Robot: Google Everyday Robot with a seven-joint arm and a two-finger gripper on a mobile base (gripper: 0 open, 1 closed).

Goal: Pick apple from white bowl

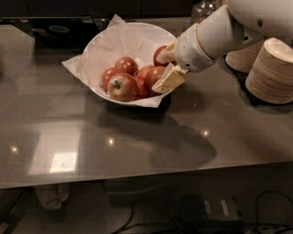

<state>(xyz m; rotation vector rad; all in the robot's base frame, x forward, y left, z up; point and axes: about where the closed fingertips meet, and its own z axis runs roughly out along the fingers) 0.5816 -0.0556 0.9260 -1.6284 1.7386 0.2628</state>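
Observation:
The white bowl (107, 43), lined with crinkled white paper, stands at the back middle of the grey table and holds several red apples. At its right side lies a red apple (154, 76), with another apple (159, 51) behind it. An apple with a dark stem hollow (122, 87) lies at the front. My gripper (165, 67) reaches in over the bowl's right rim from the right. It is open, with the near finger (170, 79) in front of the right-side apple and the far finger (166, 55) behind it. The apple is not lifted.
Two stacks of tan paper bowls (274, 71) stand at the right, close behind my white arm (219, 34). A glass jar (204, 8) is at the back. A dark tray (55, 28) lies at the back left. The table's front edge (146, 176) runs across the lower part.

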